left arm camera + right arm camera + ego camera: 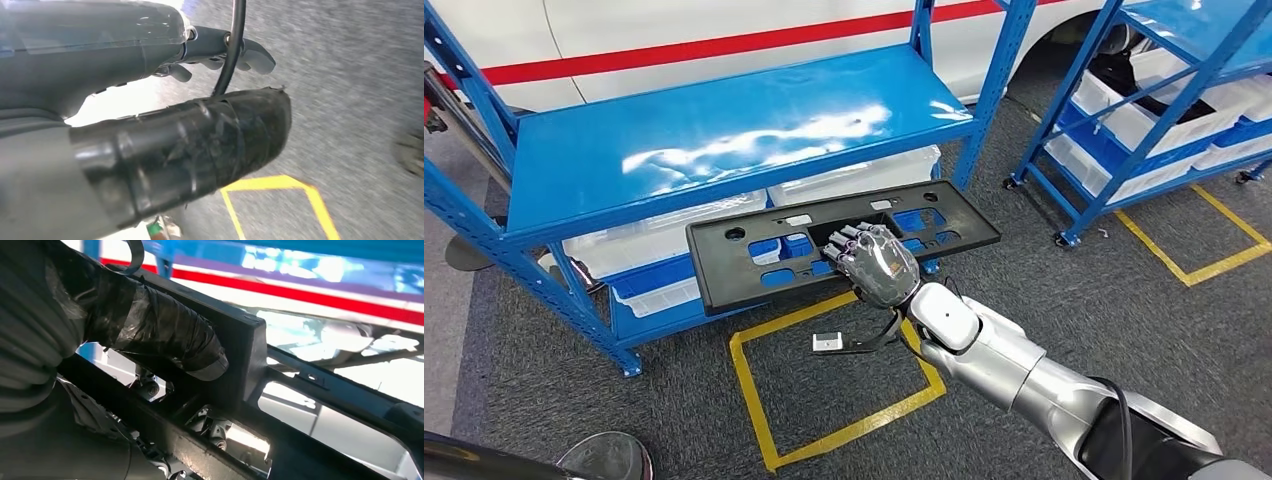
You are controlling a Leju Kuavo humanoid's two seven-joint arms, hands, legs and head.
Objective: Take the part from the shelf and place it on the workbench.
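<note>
The right hand (879,265) is gripping one black part (754,250) near its middle, holding it before the blue shelf (674,140). The left hand (220,52) is hanging over the floor, holding nothing, fingers apart.

Blue shelf (724,130) top bare, upper centre; uprights flank it. Black part (754,250) spans its front edge w/ white bins (624,250) behind. Second rack (1164,110) upper right; carpet gap between.

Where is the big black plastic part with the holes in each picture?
Head view: the black part is in the middle, held by the right hand in front of the blue shelf.
Left wrist view: not in it.
Right wrist view: its black frame crosses the picture, with the thumb laid on it.
Shared landmark: the red stripe behind.
</note>
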